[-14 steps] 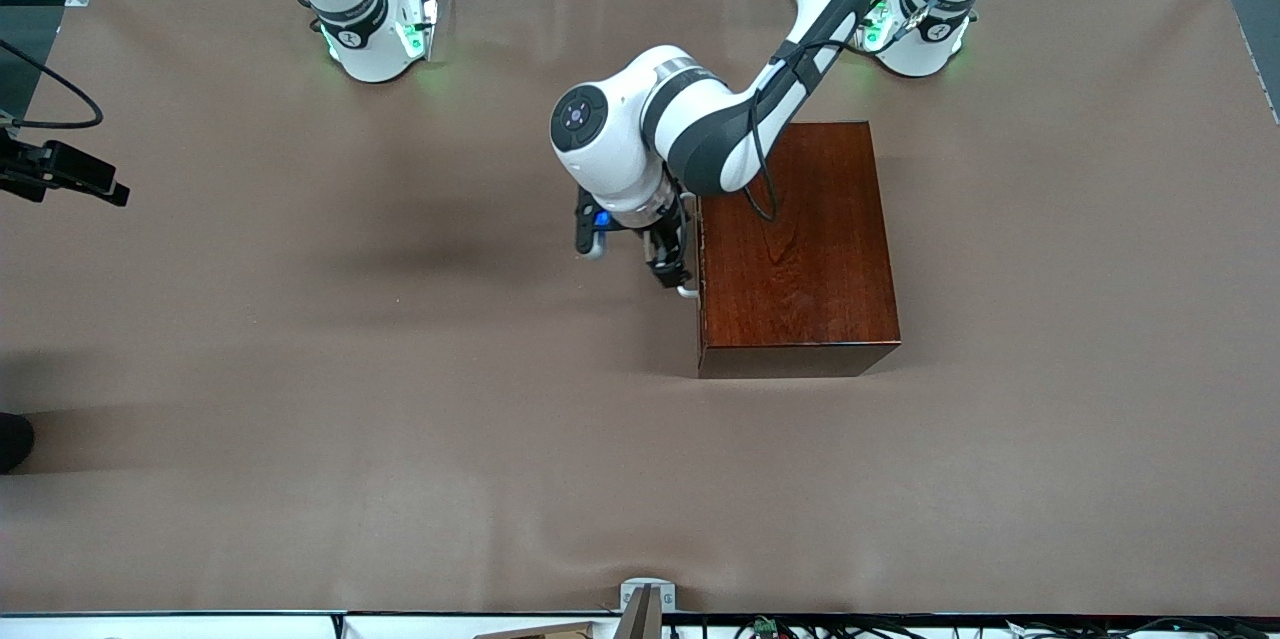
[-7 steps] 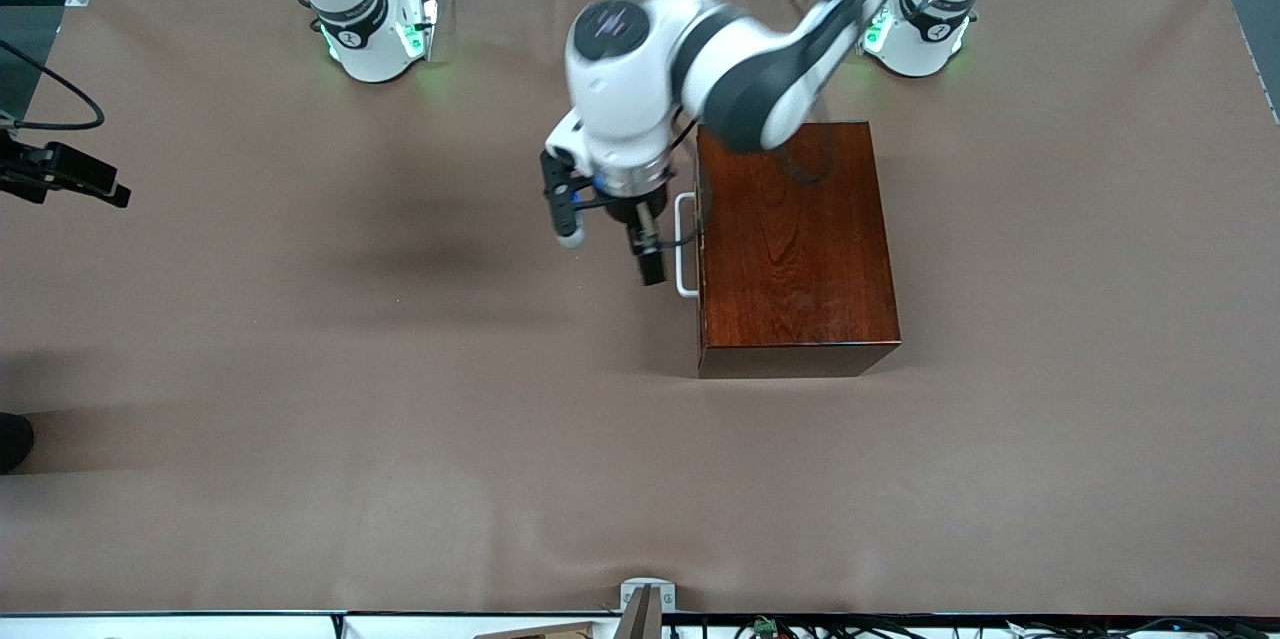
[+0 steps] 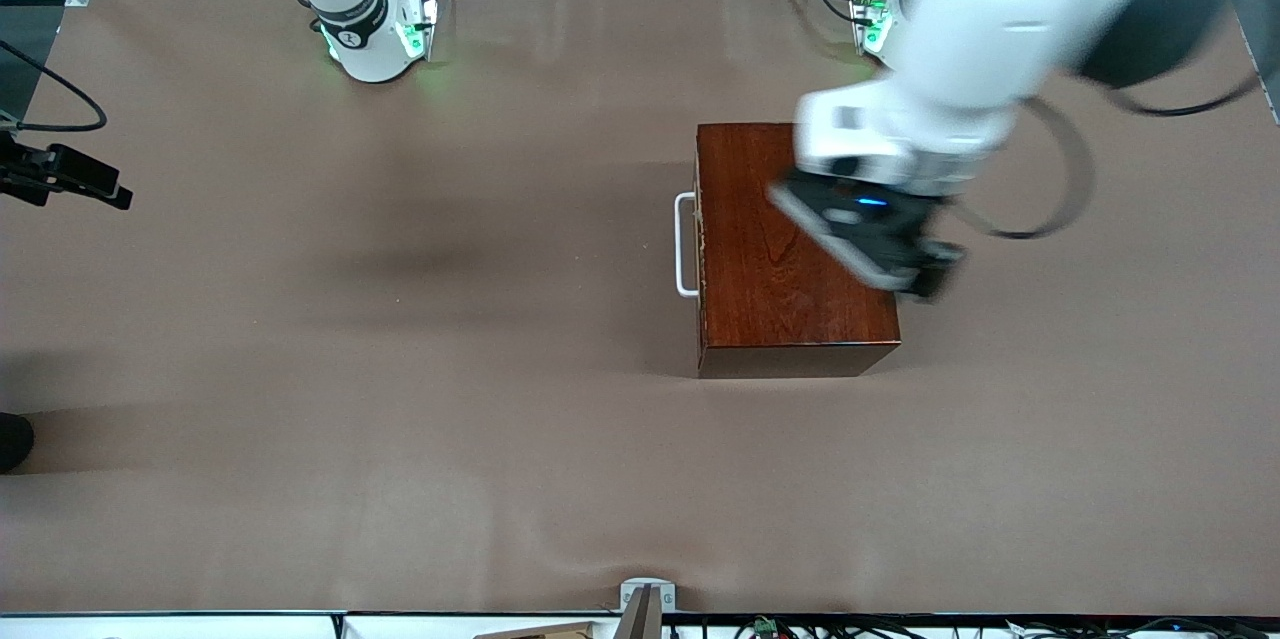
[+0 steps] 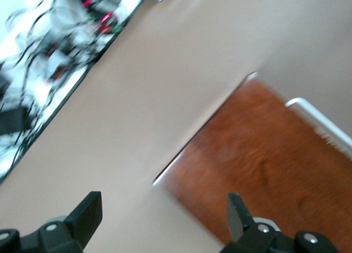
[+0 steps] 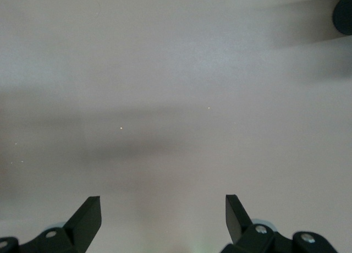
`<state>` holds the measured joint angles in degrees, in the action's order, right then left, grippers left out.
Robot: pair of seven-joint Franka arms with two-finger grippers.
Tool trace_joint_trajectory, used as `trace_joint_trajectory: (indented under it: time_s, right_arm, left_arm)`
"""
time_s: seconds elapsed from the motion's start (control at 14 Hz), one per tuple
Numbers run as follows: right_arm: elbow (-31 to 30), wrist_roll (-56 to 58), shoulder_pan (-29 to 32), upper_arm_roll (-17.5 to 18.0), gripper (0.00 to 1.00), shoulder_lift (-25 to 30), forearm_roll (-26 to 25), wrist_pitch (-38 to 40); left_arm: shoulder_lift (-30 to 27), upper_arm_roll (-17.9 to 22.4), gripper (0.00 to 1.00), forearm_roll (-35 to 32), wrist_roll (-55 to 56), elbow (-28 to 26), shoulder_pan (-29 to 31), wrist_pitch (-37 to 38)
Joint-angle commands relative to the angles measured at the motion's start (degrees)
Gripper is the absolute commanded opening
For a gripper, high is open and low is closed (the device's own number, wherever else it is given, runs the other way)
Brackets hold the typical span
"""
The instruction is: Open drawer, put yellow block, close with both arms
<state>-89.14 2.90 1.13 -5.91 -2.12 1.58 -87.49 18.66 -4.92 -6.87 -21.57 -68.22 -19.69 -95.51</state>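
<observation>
- Whereas a second ago the left gripper (image 3: 905,264) was down at the white loop handle (image 3: 685,245) of the drawer (image 3: 702,244), it has now swung up and away and hangs over the corner of the wooden box (image 3: 795,249) that lies toward the left arm's end of the table (image 3: 400,369).
- Its fingers stand spread with nothing between them, as the left wrist view shows (image 4: 165,220); the box top and the handle pass below it there.
- The drawer sits flush in the box, its handle facing the right arm's end of the table; the box stands about midway between the table's long edges, somewhat toward the left arm's end.
- The yellow block shows in no view; judging by the shut drawer and the retreating arm, it is probably inside already, though that cannot be confirmed.
- The right arm waits near its base (image 3: 375,29) by the table's edge where the robots stand; the right gripper (image 5: 162,223) is released, holding nothing, over bare table.
- If so, the task looks essentially finished, with only the left arm's return home left.
</observation>
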Motion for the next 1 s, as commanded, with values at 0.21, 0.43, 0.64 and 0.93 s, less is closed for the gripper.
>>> trace_joint_trajectory:
  time_s: [0.21,0.43,0.64,0.93]
  right_arm:
    - [0.11,0.18,0.45,0.46,1.0,-0.51,0.35,-0.13]
    - [0.11,0.18,0.54,0.46,1.0,-0.51,0.35,-0.05]
    - [0.11,0.26,0.54,0.46,1.0,-0.51,0.35,0.04]
    - [0.11,0.27,0.54,0.46,1.0,-0.51,0.35,0.13]
  left_arm:
    - [-6.61,-0.97,1.0,1.25,1.62,-2.53,10.8,6.89]
    - [-9.77,-0.97,1.0,4.66,2.06,-5.15,17.29,11.04]
    - [-13.46,0.17,1.0,5.2,2.67,-10.34,18.02,10.25]
    - [-18.47,4.48,1.0,5.2,14.94,-18.15,13.19,8.76]
